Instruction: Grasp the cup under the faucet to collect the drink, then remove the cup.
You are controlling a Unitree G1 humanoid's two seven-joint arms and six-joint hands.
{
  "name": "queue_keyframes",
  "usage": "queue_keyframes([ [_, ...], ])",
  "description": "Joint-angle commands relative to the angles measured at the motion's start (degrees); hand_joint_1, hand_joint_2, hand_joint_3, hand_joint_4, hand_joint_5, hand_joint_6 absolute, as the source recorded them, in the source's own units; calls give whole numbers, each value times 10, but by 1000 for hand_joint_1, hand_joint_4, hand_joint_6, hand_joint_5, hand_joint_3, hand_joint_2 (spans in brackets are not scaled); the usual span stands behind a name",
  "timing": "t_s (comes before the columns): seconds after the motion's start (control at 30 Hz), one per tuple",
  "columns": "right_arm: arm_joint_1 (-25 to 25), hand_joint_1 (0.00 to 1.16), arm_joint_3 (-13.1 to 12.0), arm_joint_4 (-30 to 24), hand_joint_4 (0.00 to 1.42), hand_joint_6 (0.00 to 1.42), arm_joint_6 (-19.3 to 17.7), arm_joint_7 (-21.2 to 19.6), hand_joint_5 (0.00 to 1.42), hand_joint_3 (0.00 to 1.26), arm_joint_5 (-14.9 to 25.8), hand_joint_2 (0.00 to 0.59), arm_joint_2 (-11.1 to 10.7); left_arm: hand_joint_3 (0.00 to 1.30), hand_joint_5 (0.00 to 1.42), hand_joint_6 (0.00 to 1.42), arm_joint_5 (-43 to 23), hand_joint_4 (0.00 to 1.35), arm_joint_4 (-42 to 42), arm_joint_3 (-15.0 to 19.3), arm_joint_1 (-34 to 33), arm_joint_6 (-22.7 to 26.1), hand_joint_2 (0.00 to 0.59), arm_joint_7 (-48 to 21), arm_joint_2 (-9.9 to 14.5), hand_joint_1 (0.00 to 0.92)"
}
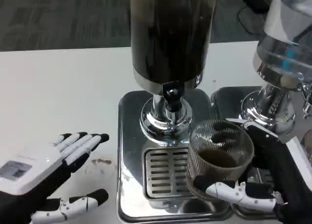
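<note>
White bench (58,87) carries everything. Dark drink dispenser (170,34) stands at the back middle of the bench, tank full of dark liquid, black faucet (171,98) hanging off its chrome collar. Its chrome base tray (127,136) runs toward the front edge, with a slotted drip grate (165,171) set into it. Second dispenser (287,48), clear tank, sits at the back right corner of the bench on its own chrome base, touching or just beside the first tray, can't tell which

Left hand (46,173) hovers over the front left part of the bench, palm side turned inward, fingers straight and slightly spread, thumb apart below, holding nothing. Right hand (265,185) is at the front right, wrapped round the cup: thumb across its front low down, other fingers behind and mostly hidden

Ribbed clear cup (219,158) is upright over the right edge of the drip grate, right and forward of the faucet, not directly under it. Brown drink inside, roughly half full

Small brown stain (101,161) on the bench just left of the tray
</note>
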Motion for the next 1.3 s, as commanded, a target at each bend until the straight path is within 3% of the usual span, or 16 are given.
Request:
queue_keyframes([
  [0.03,-5,941,-10,-25,627,1136,-12,6,843,552,21,128,1,0,0,0,72,0,-80,21,39,59,217,31,-24,0],
  [0.17,-12,936,-17,-21,628,1137,-16,13,843,553,30,126,-4,0,0,0,94,0,-119,21,58,102,210,31,-43,0],
  [0.67,-31,924,-34,-20,628,1137,-5,39,843,553,43,133,-8,0,0,0,111,0,-165,14,87,154,211,37,-71,0],
  [1.3,-13,911,-26,-22,636,1137,-9,34,843,553,33,131,9,0,0,0,109,0,-166,17,102,149,222,53,-70,0],
])
